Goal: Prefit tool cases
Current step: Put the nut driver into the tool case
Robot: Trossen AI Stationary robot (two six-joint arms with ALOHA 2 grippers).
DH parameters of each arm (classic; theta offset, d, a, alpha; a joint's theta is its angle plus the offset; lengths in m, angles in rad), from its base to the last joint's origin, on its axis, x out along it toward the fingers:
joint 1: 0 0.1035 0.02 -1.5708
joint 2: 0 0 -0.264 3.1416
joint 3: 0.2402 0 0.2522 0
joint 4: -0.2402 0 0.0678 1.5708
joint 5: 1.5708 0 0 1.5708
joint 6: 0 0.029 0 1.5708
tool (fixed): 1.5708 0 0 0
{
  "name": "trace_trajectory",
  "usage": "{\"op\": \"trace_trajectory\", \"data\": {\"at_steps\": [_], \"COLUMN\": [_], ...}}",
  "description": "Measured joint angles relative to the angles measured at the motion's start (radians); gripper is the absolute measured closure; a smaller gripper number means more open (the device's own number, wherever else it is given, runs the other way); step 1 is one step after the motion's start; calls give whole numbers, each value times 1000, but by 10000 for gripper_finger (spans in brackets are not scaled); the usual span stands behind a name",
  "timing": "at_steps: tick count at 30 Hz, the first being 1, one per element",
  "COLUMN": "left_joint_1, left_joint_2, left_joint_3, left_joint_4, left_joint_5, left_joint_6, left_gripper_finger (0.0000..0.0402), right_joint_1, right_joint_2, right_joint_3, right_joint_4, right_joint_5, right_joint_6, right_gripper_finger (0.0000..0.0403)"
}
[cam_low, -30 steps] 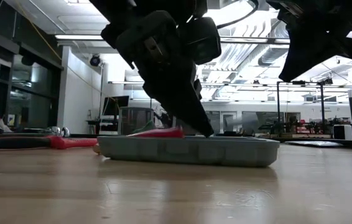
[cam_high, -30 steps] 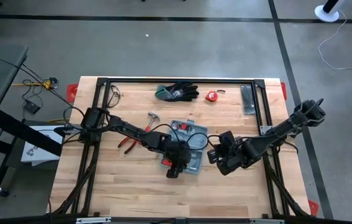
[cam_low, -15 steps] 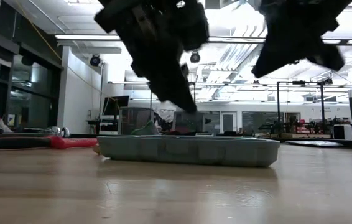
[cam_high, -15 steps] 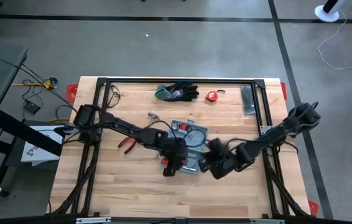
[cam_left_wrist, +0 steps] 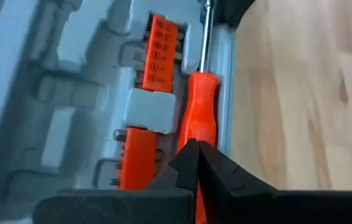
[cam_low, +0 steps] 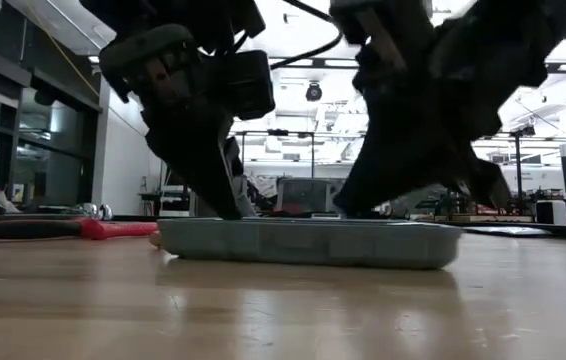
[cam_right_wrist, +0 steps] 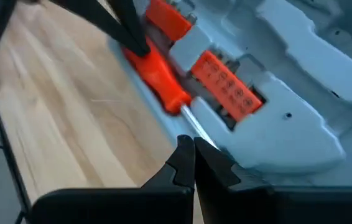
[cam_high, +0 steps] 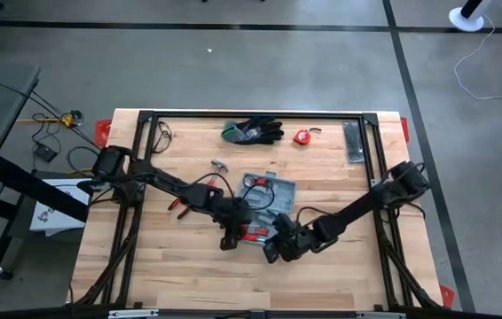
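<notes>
The open tool case lies mid-tabletop. The left gripper and the right gripper, jaws pressed together, hide its front edge beside the red screwdriver.

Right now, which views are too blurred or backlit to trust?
Low view: both arms are dark silhouettes against bright ceiling lights; the tool case is readable. Left wrist view: the orange screwdriver is soft. Right wrist view: slightly blurred. High view: evenly lit and sharp.

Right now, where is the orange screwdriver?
The orange screwdriver lies in the open tool case along its near edge, mid-table, between the shut left gripper and shut right gripper.
</notes>
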Motion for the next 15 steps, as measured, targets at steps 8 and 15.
{"op": "trace_trajectory", "data": {"at_steps": [8,15], "left_joint_1": [3,1], "left_joint_2": [57,73], "left_joint_3": [3,3], "left_joint_4": [65,87], "left_joint_5": [11,25], "left_joint_6": [-37,-36], "left_gripper_finger": [401,401], "right_joint_1": [-6,-24], "right_joint_2": [40,40], "right_joint_3": [6,8], "right_joint_4": [-11,-102], "right_joint_5": [-75,-130], "right_joint_6": [45,70], "right_gripper_finger": [403,403]}}
